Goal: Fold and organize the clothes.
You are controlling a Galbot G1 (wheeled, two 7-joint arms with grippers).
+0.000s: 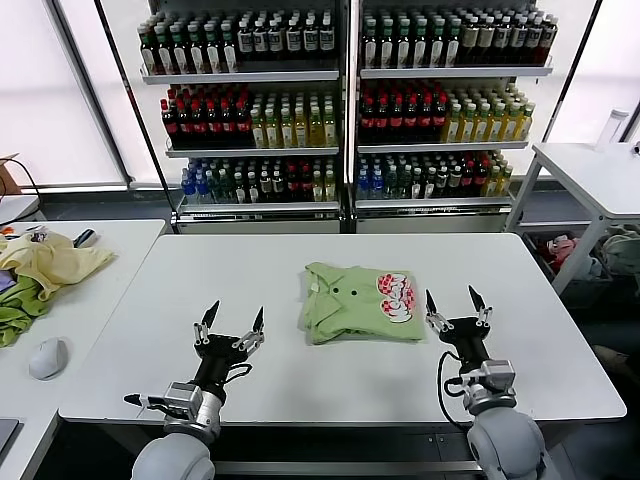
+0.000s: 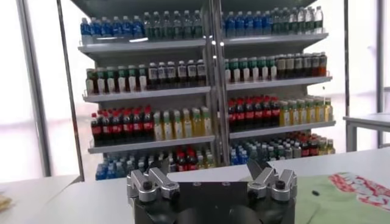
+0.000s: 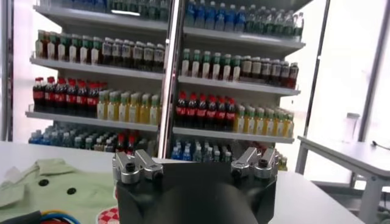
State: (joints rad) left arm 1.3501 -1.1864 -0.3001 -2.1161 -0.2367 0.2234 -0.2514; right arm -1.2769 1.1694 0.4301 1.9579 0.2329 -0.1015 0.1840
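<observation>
right gripper (image 1: 453,297) up off the white table (image 1: 150,330), fingers spread wide, nothing between them. left gripper (image 1: 233,316) across on the other side, prongs just as wide, gripping nothing. between the two, nearer the right one and a little beyond it, light green polo shirt (image 1: 345,305) lying folded and flat on the tabletop, collar and buttons up, red-and-white print toward the right gripper. beyond both, drink shelves (image 1: 340,100) packed with bottles. out past the left gripper, side table (image 1: 120,240) with yellow garment (image 1: 55,262), green cloth (image 1: 20,310), grey mouse (image 1: 47,357).

left gripper (image 2: 210,176) jaws spread, bottle shelves (image 2: 207,91) behind, folded polo shirt (image 2: 341,198) beside
</observation>
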